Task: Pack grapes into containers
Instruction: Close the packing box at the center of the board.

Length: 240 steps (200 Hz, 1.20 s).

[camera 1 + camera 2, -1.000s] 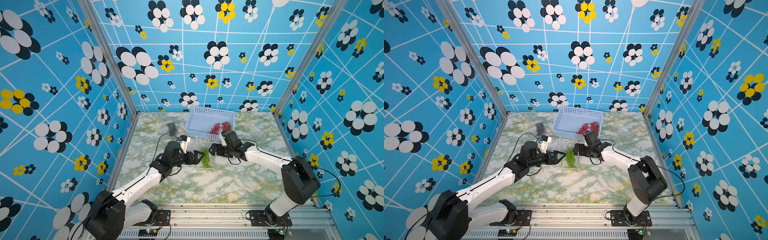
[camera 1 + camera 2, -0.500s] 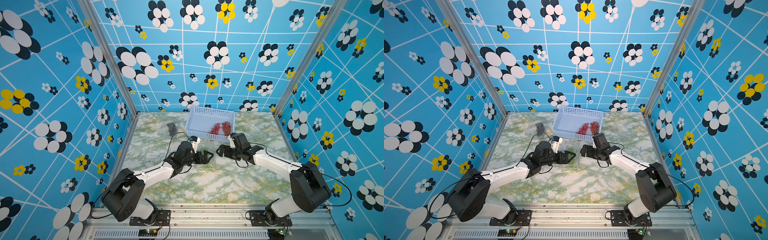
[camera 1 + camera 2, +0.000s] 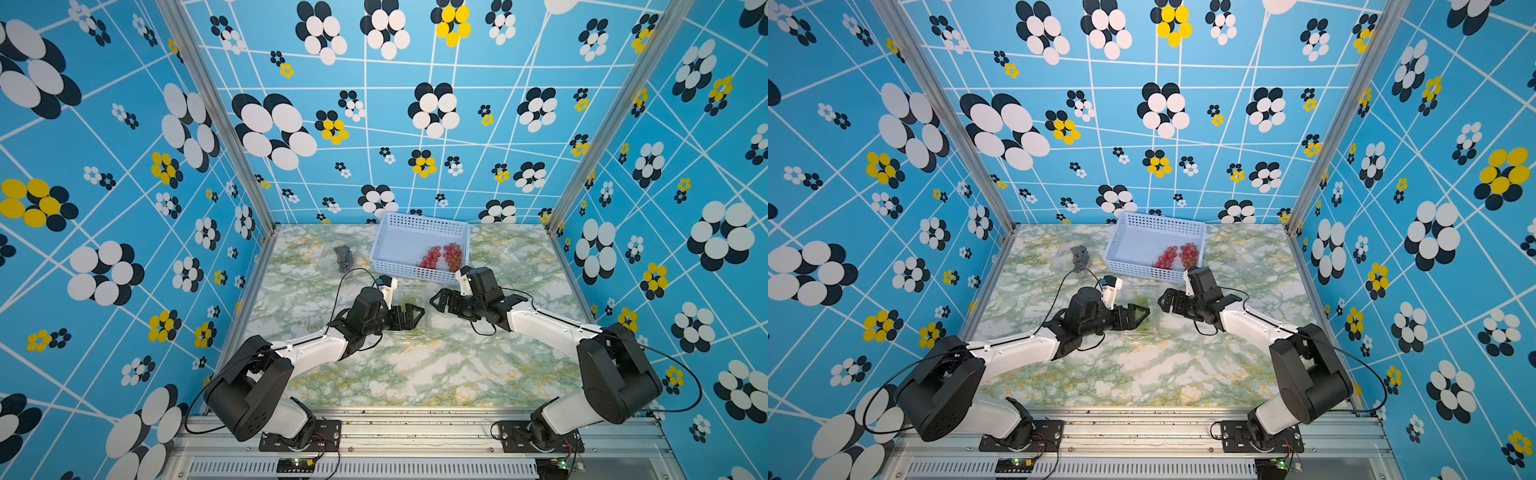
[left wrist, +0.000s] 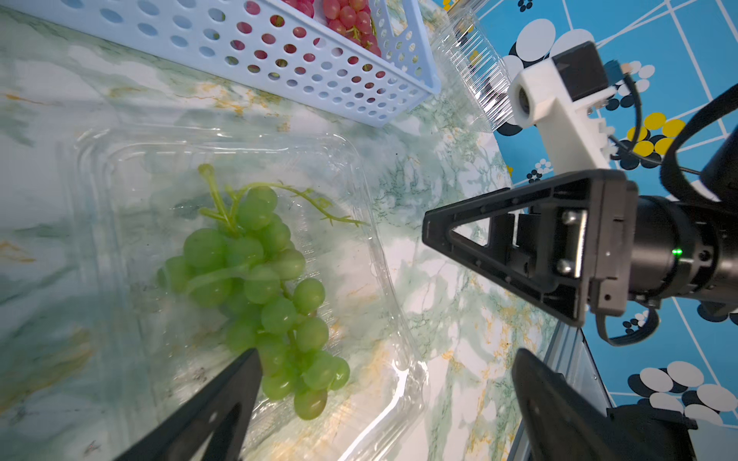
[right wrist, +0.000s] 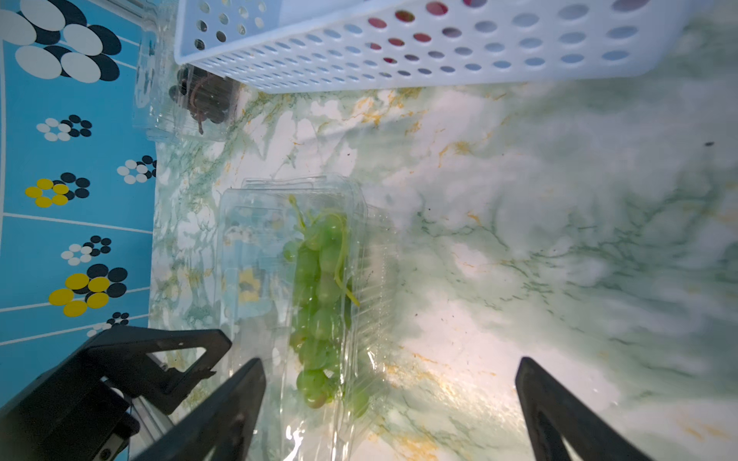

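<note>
Bright, even light, soft shadows. Both top views bow at their edges. Wrist views blur close up; glare streaks the clear plastic clamshell box [image 4: 399,375].

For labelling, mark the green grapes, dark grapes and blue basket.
green grapes [image 4: 259,287]: left wrist view, middle of bunch.
dark grapes [image 3: 344,255]: in a top view, middle of bunch.
blue basket [image 3: 409,271]: in a top view, near wall.

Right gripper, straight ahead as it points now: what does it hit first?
Probably the clear clamshell holding the green grapes, just ahead of the open right gripper. Height is unclear, so it might skim over the top.
</note>
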Available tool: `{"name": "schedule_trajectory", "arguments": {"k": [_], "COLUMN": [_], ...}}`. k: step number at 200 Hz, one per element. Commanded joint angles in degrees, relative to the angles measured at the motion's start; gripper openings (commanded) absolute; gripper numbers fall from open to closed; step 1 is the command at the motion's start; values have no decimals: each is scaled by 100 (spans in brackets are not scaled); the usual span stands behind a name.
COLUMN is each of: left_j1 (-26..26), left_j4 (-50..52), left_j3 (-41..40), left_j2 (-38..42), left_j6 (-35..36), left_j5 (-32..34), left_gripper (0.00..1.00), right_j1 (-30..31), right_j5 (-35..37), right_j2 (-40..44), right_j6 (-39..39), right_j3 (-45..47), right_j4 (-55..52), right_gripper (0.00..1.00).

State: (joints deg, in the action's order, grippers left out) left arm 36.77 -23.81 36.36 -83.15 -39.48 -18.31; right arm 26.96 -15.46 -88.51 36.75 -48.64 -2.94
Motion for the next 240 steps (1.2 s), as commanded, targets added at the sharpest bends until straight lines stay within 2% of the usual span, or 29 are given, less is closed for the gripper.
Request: {"name": "schedule_trajectory", "arguments": {"k": [1,93,147,240], "left_j1": [24,1,-42,-584], "left_j4": [-51,281,527,1194], "left_j3": [-137,-252,-282,-589], "left_j2": [27,453,666,1600], "left_j6": [-14,63,83,88], "left_j5": [115,248,292,243], "left_gripper": [100,99,100,99], "right_j1": [43,292,467,970], "right_j5": [-264,-316,-384,-287], "right_j2": [-150,-575,-790,-1286], "right_j6": [178,302,411,767], "right_j3": [101,-153,-285,-467], "right_j4": [317,502,692,1068], "right_gripper": [99,99,95,86]}}
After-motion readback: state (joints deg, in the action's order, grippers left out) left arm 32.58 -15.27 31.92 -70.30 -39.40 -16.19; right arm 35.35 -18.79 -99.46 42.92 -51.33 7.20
